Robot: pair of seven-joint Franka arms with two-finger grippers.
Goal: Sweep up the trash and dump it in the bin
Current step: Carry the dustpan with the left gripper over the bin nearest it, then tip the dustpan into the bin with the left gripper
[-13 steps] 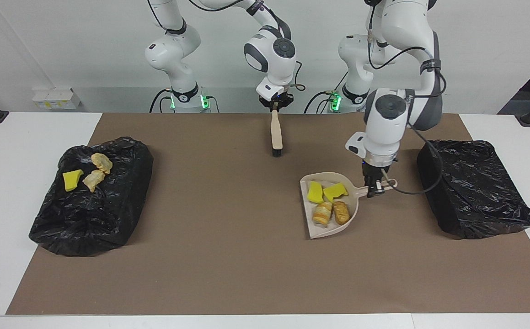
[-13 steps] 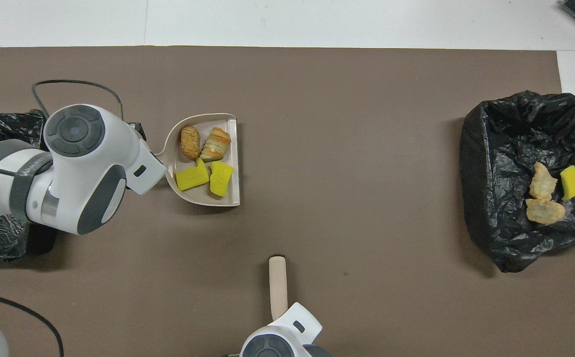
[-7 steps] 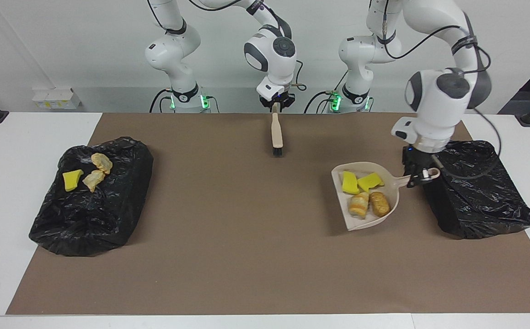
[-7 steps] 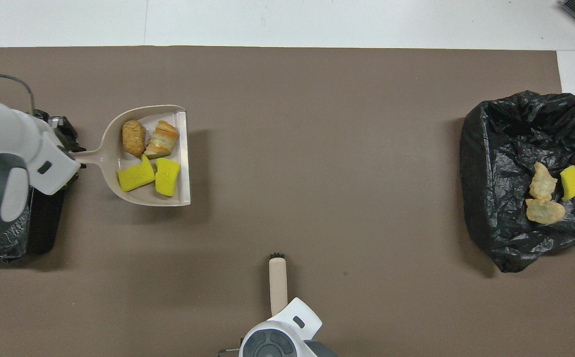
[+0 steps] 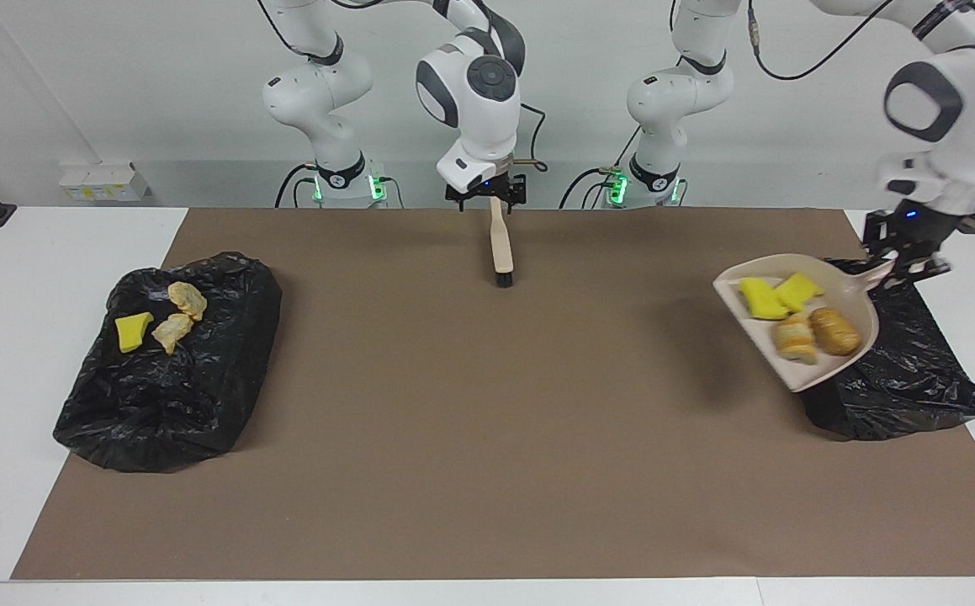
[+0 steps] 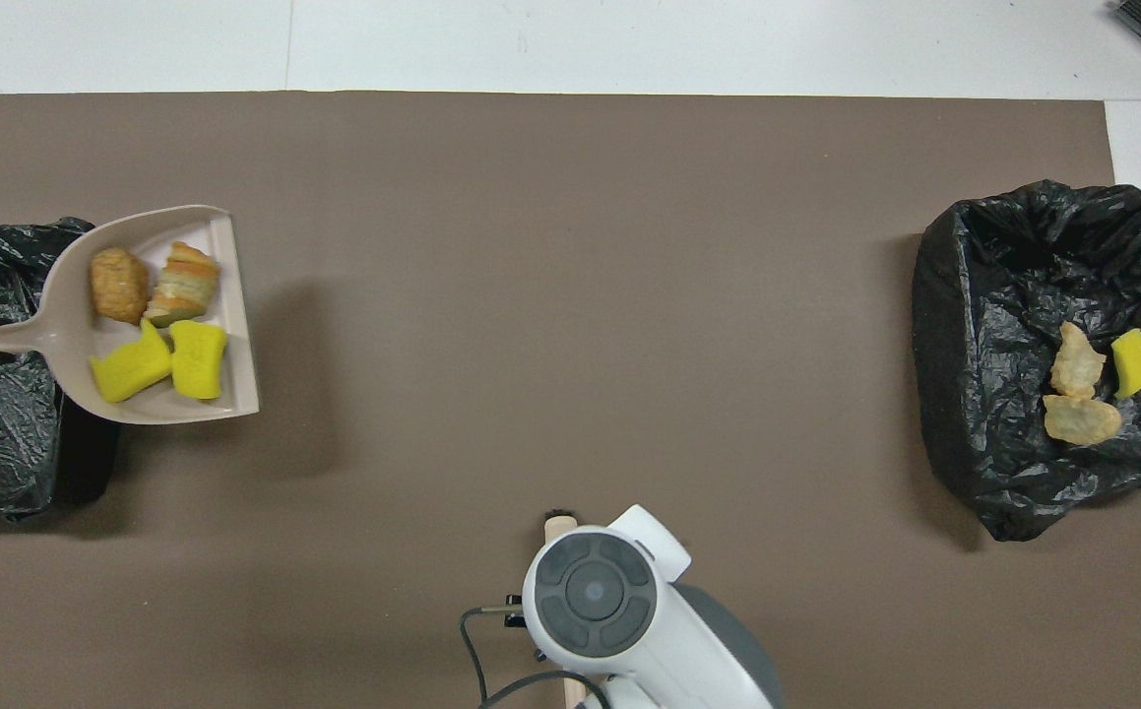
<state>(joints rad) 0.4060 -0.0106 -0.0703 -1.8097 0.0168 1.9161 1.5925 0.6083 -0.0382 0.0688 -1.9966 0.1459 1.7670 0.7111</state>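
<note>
A high camera faces the robots across the brown mat (image 5: 487, 471); another looks steeply down on it.

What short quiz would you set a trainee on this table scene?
1. True or false: the left gripper grips the dustpan by its handle.
2. How many trash scraps lie in the dustpan?
3. Pick one. The black bin toward the right arm's end of the table holds: A nothing; B three scraps; C seven scraps.

Key: 1 true; 2 four; 3 B.
</note>
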